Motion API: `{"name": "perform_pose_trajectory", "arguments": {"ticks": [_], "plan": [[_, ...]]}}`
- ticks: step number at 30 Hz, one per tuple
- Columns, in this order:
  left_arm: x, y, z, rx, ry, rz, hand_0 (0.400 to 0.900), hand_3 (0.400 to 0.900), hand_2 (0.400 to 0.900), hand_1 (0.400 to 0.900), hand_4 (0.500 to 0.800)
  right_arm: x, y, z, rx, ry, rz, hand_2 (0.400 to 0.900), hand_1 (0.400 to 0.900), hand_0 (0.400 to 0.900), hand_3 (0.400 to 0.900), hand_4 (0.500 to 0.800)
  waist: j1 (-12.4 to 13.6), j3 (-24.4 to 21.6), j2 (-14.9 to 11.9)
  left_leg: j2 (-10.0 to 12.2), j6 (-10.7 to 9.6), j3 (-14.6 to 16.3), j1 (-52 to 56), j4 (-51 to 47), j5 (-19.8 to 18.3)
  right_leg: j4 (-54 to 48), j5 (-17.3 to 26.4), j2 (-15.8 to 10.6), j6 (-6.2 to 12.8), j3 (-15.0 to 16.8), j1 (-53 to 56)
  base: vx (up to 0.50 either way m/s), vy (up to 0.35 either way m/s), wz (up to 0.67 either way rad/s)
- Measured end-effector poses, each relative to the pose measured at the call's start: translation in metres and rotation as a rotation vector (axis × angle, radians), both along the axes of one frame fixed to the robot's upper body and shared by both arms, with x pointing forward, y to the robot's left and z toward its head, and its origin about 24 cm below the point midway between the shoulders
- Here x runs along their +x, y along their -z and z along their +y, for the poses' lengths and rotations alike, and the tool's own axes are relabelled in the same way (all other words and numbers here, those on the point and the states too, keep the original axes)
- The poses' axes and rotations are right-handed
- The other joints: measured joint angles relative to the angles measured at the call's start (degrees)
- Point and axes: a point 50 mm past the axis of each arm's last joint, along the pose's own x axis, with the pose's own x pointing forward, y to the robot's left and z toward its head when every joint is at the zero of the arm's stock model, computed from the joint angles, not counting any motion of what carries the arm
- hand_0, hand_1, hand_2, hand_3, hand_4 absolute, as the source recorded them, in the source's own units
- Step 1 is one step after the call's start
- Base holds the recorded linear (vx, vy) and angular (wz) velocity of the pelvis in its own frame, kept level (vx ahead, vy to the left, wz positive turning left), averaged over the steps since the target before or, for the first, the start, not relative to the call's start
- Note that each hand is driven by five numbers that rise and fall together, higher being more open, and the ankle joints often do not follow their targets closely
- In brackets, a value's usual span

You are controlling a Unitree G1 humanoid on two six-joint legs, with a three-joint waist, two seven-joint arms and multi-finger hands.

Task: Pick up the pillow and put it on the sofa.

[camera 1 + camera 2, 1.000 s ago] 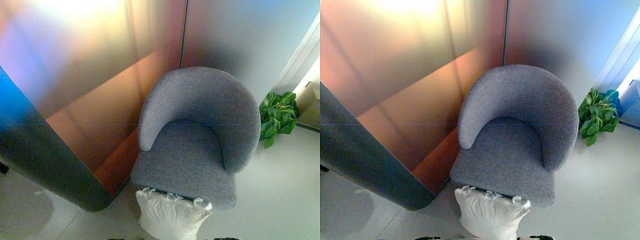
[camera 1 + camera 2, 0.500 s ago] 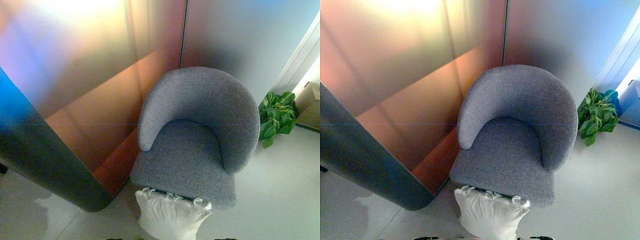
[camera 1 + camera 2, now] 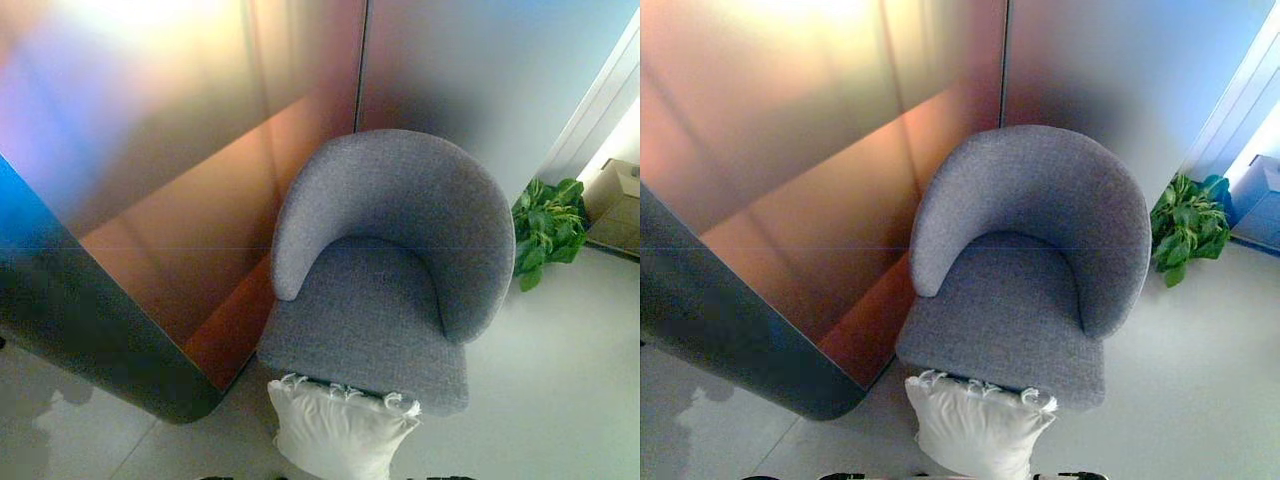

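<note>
A white pillow [image 3: 338, 428] with frilled edges stands on the floor, leaning against the front edge of a grey round-backed armchair sofa [image 3: 385, 290]. The pillow also shows in the right eye view [image 3: 975, 430], just below the sofa seat [image 3: 1005, 320]. The seat is bare. Only slivers of my hands show at the bottom edge of both views.
A glossy panel wall [image 3: 170, 170] stands close to the sofa's left and behind it, with a rounded dark corner [image 3: 150, 375] at lower left. A green potted plant [image 3: 545, 225] and a cardboard box [image 3: 618, 205] are to the right. Open floor [image 3: 560, 380] lies right of the sofa.
The whole picture has shifted a little to the left and up, so the camera has moved. The pillow and sofa have not moved.
</note>
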Motion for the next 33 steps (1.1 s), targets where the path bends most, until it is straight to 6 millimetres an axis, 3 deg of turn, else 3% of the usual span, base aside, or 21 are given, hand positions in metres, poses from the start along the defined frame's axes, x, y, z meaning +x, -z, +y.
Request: {"name": "perform_pose_trajectory", "arguments": {"ticks": [4, 12, 15, 18, 19, 23, 26, 30, 33], "plan": [[0.034, -0.008, 0.001, 0.040, 0.004, -0.089, 0.900, 0.900, 0.900, 0.900, 0.800, 0.028, -0.006, 0.003, 0.005, -0.001, -0.069, 0.900, 0.900, 0.900, 0.900, 0.800, -0.02, 4.16, 0.00, -0.25, 0.55, 0.44, -4.99, 0.68, 1.22, 0.86, 1.32, -0.27, 0.19, 0.55, -4.85, -0.20, 0.042, -0.06], [0.126, -0.044, -0.014, 0.047, 0.050, -0.406, 0.900, 0.900, 0.900, 0.900, 0.800, 0.104, -0.032, 0.010, -0.023, -0.025, -0.256, 0.900, 0.900, 0.900, 0.900, 0.800, -1.43, 16.77, 2.17, -0.82, 1.72, 1.00, -14.63, 3.14, 3.05, 5.21, 2.62, -1.26, 0.42, 1.13, -15.57, -0.16, 0.068, 0.02], [0.167, -0.071, -0.011, 0.039, 0.048, -0.530, 0.900, 0.900, 0.900, 0.900, 0.800, 0.129, -0.044, 0.013, -0.023, -0.040, -0.299, 0.900, 0.900, 0.900, 0.900, 0.800, -1.92, 20.79, 2.37, -0.94, 1.73, 1.21, -16.53, 3.76, 3.42, 6.23, 2.97, -1.21, 0.16, 1.31, -17.82, -0.09, 0.088, -0.10], [0.196, -0.097, 0.004, 0.072, 0.096, -0.600, 0.900, 0.900, 0.900, 0.900, 0.800, 0.155, -0.061, 0.010, -0.050, -0.080, -0.348, 0.900, 0.900, 0.900, 0.900, 0.800, -3.12, 21.88, 2.50, -0.94, 1.80, 1.68, -20.25, 5.11, 3.47, 8.74, 2.86, -1.36, 0.13, 2.20, -22.44, -0.11, 0.084, -0.09], [0.214, -0.114, 0.007, 0.080, 0.092, -0.656, 0.900, 0.900, 0.900, 0.900, 0.800, 0.166, -0.070, 0.006, -0.065, -0.090, -0.371, 0.900, 0.900, 0.900, 0.900, 0.800, -3.61, 22.97, 2.56, -0.97, 1.88, 1.99, -21.32, 5.83, 3.52, 9.85, 2.86, -1.45, 0.13, 2.51, -23.77, -0.10, 0.070, -0.04], [0.252, -0.159, 0.013, 0.102, 0.094, -0.785, 0.900, 0.900, 0.900, 0.900, 0.800, 0.200, -0.100, -0.002, -0.092, -0.120, -0.448, 0.900, 0.900, 0.900, 0.900, 0.800, -5.27, 23.83, 2.83, -1.25, 2.33, 2.57, -25.28, 7.49, 3.83, 13.14, 2.54, -1.91, 0.22, 3.52, -28.89, -0.07, 0.039, 0.01], [0.264, -0.173, 0.006, 0.082, 0.122, -0.846, 0.900, 0.900, 0.900, 0.900, 0.800, 0.213, -0.112, -0.002, -0.089, -0.108, -0.489, 0.900, 0.900, 0.900, 0.900, 0.800, -6.13, 24.04, 3.09, -1.36, 2.51, 2.65, -27.69, 8.52, 4.02, 14.92, 2.42, -2.09, 0.20, 3.84, -31.73, -0.05, 0.046, -0.09], [0.271, -0.178, -0.008, 0.016, 0.099, -0.895, 0.900, 0.900, 0.900, 0.900, 0.800, 0.216, -0.115, -0.001, -0.078, -0.094, -0.500, 0.900, 0.900, 0.900, 0.900, 0.800, -6.65, 24.17, 3.14, -1.27, 2.40, 3.00, -31.40, 9.84, 4.03, 17.14, 2.25, -2.08, 0.14, 4.43, -36.03, -0.01, 0.017, -0.04], [0.273, -0.181, -0.008, -0.015, 0.052, -0.910, 0.900, 0.900, 0.900, 0.900, 0.800, 0.218, -0.117, -0.003, -0.075, -0.095, -0.498, 0.900, 0.900, 0.900, 0.900, 0.800, -7.50, 24.22, 3.12, -1.25, 2.41, 3.13, -34.40, 11.14, 4.01, 18.73, 2.07, -2.16, 0.09, 4.75, -39.34, -0.02, 0.014, -0.06]]}}
